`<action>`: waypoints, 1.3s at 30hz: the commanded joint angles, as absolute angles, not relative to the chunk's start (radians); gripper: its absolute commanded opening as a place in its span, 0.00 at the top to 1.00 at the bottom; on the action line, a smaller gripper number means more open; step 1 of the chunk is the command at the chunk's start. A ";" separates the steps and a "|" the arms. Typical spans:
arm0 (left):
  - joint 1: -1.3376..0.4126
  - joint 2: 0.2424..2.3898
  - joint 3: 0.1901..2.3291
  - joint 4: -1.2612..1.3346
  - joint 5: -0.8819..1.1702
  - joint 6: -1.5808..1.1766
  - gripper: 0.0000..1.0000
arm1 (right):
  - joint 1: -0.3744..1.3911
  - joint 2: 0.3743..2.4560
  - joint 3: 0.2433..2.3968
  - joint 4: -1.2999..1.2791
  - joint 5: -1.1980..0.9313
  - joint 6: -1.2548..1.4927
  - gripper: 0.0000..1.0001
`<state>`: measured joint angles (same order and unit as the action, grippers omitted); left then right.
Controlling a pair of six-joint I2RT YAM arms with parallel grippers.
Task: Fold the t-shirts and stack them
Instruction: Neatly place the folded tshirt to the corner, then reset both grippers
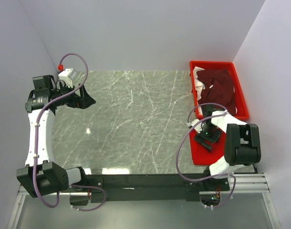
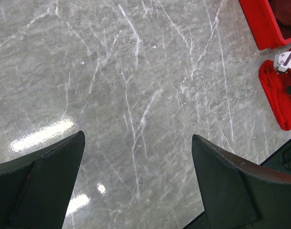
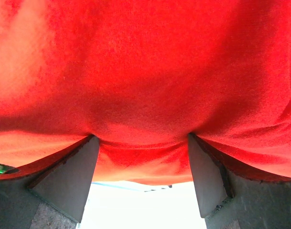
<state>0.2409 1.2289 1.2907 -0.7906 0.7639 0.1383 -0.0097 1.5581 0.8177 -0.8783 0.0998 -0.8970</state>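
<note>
A bright red t-shirt [image 1: 199, 153] lies folded on the table at the near right, in front of the tray. My right gripper [image 1: 204, 139] is down on it. In the right wrist view the red t-shirt [image 3: 145, 71] fills the frame and bulges between my right gripper's [image 3: 140, 138] spread fingers, which press into it. A dark maroon t-shirt [image 1: 219, 86] and some white fabric [image 1: 198, 78] lie in the tray. My left gripper [image 1: 89, 100] is open and empty over the far left of the table; in its own view [image 2: 138, 136] only bare table lies between the fingers.
The rigid red plastic tray [image 1: 241, 90] stands at the far right; its corner [image 2: 265, 24] and the red t-shirt [image 2: 279, 100] show in the left wrist view. The grey marble table [image 1: 136, 119] is walled on three sides.
</note>
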 commanded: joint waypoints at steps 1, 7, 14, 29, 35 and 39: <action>0.245 1.232 1.328 -0.785 0.788 0.156 0.01 | -0.081 1.588 0.796 -0.767 0.182 -1.009 0.19; 0.245 1.218 1.309 -0.776 0.790 0.163 0.00 | -0.175 1.611 0.811 -0.746 0.213 -1.077 0.19; 0.245 1.227 1.305 -0.785 0.792 0.156 0.00 | -0.181 1.572 0.877 -0.794 0.193 -1.094 0.19; 0.245 1.362 1.439 -0.859 0.769 0.117 0.01 | 0.105 1.394 1.464 -1.229 -0.184 -0.781 0.18; 0.244 1.367 1.404 -0.816 0.727 0.072 0.00 | 0.208 1.428 1.542 -1.013 -0.409 -0.351 0.18; 0.244 1.355 1.313 -0.782 0.681 0.072 0.01 | 0.256 1.418 1.424 -0.740 -0.448 -0.184 0.18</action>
<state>0.2413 1.3708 1.3624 -0.8219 0.7254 0.0860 0.2344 1.4254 1.4914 -0.9501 -0.3580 -0.4118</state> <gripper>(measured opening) 0.995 0.822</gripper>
